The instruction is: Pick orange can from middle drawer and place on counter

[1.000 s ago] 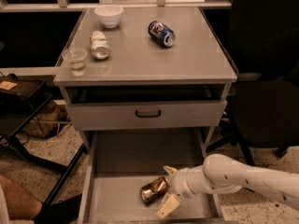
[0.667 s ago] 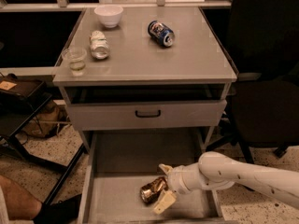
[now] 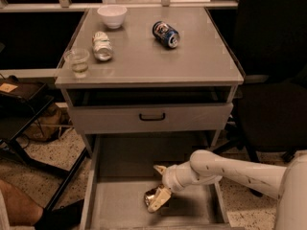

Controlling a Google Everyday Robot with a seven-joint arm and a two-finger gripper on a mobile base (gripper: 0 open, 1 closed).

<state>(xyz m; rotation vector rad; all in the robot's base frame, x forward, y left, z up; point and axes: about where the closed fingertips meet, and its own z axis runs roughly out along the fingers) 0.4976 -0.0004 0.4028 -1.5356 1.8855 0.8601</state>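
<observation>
The orange can point(image 3: 151, 195) is shiny orange-gold and lies on the floor of the open middle drawer point(image 3: 120, 166), near its front. My gripper point(image 3: 159, 186) reaches in from the right on a white arm. Its two pale fingers point(image 3: 159, 199) stand on either side of the can, one behind it and one in front. The can rests on the drawer floor. The counter point(image 3: 148, 56) is the flat grey top of the cabinet above.
On the counter lie a blue can point(image 3: 166, 34), a silver-white can point(image 3: 101, 46), a small glass point(image 3: 78, 62) and a white bowl point(image 3: 112, 16). The grey drawer with a black handle point(image 3: 152, 116) is above the open one. A black chair point(image 3: 273, 104) stands at right.
My gripper has moved a little to the left along the drawer, bringing its open fingers to the orange can. The can has stayed about where it was.
</observation>
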